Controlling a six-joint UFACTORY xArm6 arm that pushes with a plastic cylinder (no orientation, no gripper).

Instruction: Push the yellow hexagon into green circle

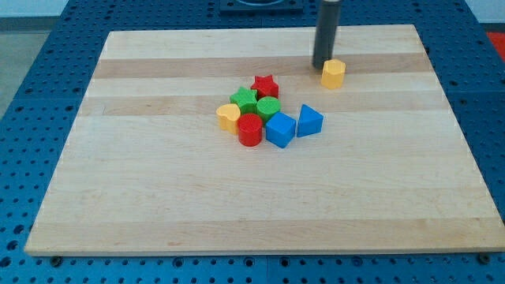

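Note:
The yellow hexagon sits alone on the board toward the view's top right. My tip stands just at its upper left, touching or nearly touching it. The green circle sits in the cluster at the board's middle, down and to the left of the hexagon, a clear gap away from it.
Around the green circle: a red star, a green star, a yellow heart, a red cylinder, a blue cube and a blue triangular block. The wooden board lies on a blue perforated table.

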